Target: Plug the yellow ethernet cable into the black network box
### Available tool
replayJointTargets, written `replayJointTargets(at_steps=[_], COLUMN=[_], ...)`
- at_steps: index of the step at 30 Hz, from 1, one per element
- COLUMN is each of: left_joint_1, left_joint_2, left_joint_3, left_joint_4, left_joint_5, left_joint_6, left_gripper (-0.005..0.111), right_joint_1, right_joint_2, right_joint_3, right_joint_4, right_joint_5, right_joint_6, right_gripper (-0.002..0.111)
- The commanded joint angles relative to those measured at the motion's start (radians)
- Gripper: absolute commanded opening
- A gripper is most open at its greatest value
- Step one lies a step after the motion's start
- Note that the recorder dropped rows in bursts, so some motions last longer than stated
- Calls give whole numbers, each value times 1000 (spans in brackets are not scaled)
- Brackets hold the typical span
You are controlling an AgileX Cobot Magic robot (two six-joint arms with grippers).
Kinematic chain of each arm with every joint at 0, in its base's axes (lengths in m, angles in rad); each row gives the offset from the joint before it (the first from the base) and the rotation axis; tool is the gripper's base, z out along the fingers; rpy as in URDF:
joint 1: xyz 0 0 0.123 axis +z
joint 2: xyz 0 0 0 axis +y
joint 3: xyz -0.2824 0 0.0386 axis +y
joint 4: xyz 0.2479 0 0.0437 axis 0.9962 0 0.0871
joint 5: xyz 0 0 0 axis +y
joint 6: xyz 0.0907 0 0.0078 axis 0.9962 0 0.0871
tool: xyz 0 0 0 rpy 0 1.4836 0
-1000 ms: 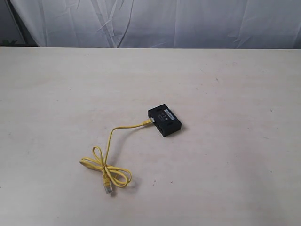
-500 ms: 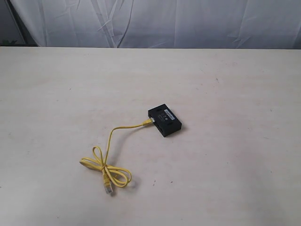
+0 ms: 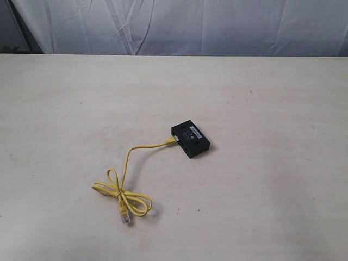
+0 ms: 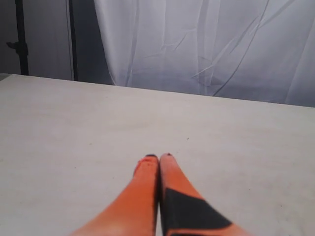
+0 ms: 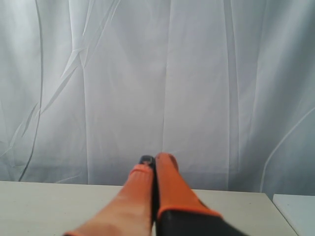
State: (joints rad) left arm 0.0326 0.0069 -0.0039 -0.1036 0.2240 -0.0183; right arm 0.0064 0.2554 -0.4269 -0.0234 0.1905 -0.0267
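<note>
The black network box (image 3: 191, 140) lies flat near the middle of the table, a pale label strip on its top. The yellow ethernet cable (image 3: 126, 165) runs from the box's left side, where one plug (image 3: 171, 141) sits at a port, down to a knotted loop (image 3: 120, 193); its other plug (image 3: 125, 218) lies free near the front. Neither gripper shows in the exterior view. My left gripper (image 4: 158, 157) is shut and empty over bare table. In the right wrist view my right gripper (image 5: 154, 159) is shut and empty, pointing at the curtain.
A white curtain (image 3: 179, 27) hangs behind the table's far edge (image 3: 174, 55). A dark stand (image 4: 19, 37) shows at the back in the left wrist view. The pale tabletop (image 3: 272, 190) stretches wide around the box and cable.
</note>
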Motion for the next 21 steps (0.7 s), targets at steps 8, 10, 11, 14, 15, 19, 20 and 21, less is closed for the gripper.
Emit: replayJointTargets(at_steps=[8, 10, 11, 14, 15, 19, 20, 21], left_joint_1=[26, 26, 26, 26, 26, 26, 26, 26], left_joint_2=[-7, -7, -7, -7, -7, -7, -7, -7], left_joint_3=[4, 4, 4, 4, 4, 4, 4, 4], left_joint_4=[24, 37, 36, 36, 36, 36, 36, 36], left_joint_5=[7, 7, -6, -22, -22, -22, -22, -22], left_joint_6=[1, 1, 1, 1, 1, 1, 1, 1], left_gripper=[0, 0, 0, 0, 0, 0, 0, 0], right_joint_1=[-6, -6, -6, -6, -6, -6, -6, -6], right_joint_2=[-4, -4, -4, -4, -4, -4, -4, -4], right_joint_3=[4, 4, 4, 4, 4, 4, 4, 4], right_joint_4=[0, 0, 0, 0, 0, 0, 0, 0], right_joint_5=[-12, -12, -12, -12, -12, -12, -12, -12], right_joint_6=[1, 1, 1, 1, 1, 1, 1, 1], right_gripper=[-1, -1, -1, -1, -1, -1, -1, -1])
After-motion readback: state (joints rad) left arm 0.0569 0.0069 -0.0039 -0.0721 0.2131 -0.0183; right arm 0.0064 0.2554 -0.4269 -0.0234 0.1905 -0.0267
